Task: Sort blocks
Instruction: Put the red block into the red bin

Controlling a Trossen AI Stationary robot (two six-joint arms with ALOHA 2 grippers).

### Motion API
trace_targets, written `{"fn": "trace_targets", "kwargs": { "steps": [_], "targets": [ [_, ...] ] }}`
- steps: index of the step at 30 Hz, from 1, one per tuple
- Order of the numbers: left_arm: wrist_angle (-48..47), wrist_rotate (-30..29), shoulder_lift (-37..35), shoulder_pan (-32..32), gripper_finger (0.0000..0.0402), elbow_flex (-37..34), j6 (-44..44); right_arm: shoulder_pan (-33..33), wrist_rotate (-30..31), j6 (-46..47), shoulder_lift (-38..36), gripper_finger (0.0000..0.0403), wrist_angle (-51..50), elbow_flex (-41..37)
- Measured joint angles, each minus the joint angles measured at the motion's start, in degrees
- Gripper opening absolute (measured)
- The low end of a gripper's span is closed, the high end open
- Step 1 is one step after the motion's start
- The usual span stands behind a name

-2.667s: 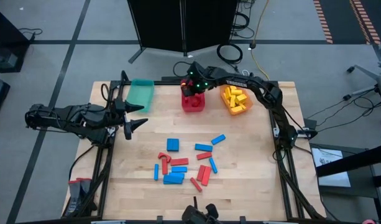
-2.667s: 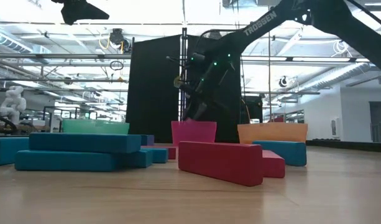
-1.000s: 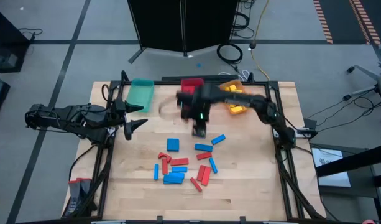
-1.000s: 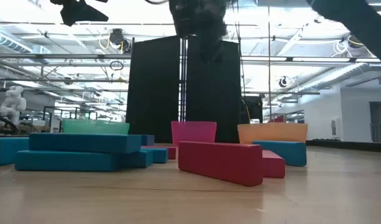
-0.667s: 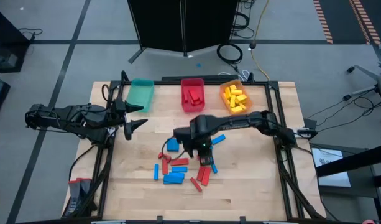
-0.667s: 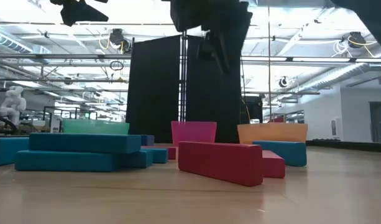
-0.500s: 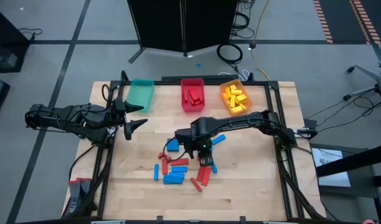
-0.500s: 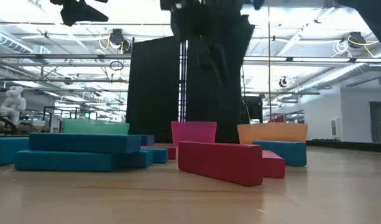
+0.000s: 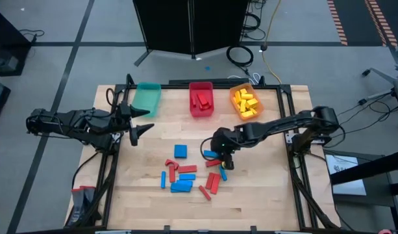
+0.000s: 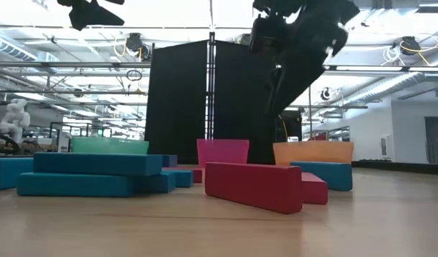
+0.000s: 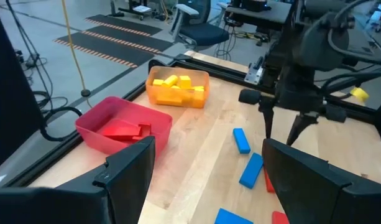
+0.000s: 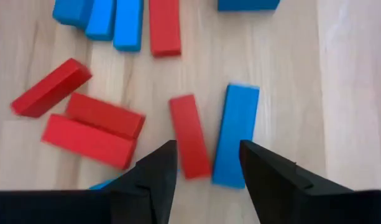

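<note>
Loose red and blue blocks (image 9: 189, 172) lie flat on the wooden table near its middle. My right gripper (image 9: 223, 158) hangs open above their right side, pointing steeply down and touching nothing. In the right wrist view a red block (image 12: 189, 135) and a blue block (image 12: 235, 134) lie side by side just ahead of the gap between its fingers (image 12: 156, 171). The left wrist view shows that gripper (image 11: 282, 132) clear of the table. My left gripper (image 9: 145, 130) waits open at the table's left edge, raised.
Three bins stand along the far edge: teal (image 9: 147, 97), red (image 9: 200, 107) with red blocks in it, and orange (image 9: 245, 114) with yellow blocks. A black frame edges the table. Bare wood lies between the bins and the blocks.
My right gripper has come from near the red bin toward the table's near edge, tipping more steeply downward, then shifted a little toward the right edge above the loose blocks. The blocks have not moved.
</note>
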Motion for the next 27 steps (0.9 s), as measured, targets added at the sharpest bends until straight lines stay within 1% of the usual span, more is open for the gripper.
{"fn": "trace_targets", "kwargs": {
  "steps": [8,14,19,27],
  "targets": [
    [-0.76,-1.24,0.15,0.0,0.0302,0.0,-2.91,-0.31,-0.43,-2.99,3.47,0.0171,2.93,0.0],
    [-1.45,-1.43,0.35,0.0,0.0302,0.0,-2.99,0.89,-3.57,-3.23,7.68,0.0172,7.84,0.02],
    [-2.02,-1.43,0.39,0.0,0.0302,0.0,-2.99,1.81,-3.59,-2.32,9.88,0.0179,9.14,0.02],
    [-2.81,-1.41,0.39,0.01,0.0302,0.0,-2.97,2.32,-1.99,-2.26,12.63,0.0196,9.99,0.03]
  ]
}}
